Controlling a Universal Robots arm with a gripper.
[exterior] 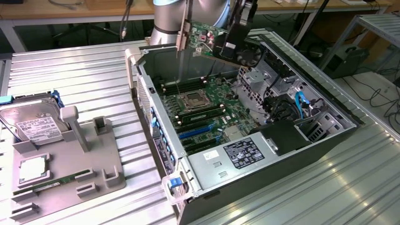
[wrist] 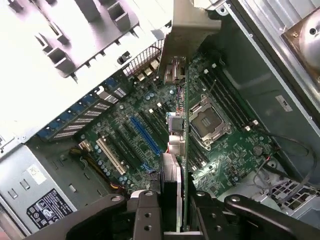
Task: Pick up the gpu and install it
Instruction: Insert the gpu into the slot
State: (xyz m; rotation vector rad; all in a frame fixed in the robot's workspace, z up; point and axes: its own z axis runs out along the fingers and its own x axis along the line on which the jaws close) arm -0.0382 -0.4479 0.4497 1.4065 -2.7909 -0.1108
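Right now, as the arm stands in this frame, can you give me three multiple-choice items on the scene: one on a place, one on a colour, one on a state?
1. Where is the gpu?
A. Lying flat on the table
B. In the air above the open computer case
C. Seated in a slot

2. What colour is the gpu's circuit board?
A. Green
B. Red
C. White

3. What state is the pincer in?
A. Open and empty
B. Shut on a screwdriver
C. Shut on the gpu

Answers:
1 B: the exterior view shows the card well above the motherboard.
2 A: the board shows green next to its metal bracket.
3 C: in the wrist view the fingers clamp the card's edge.
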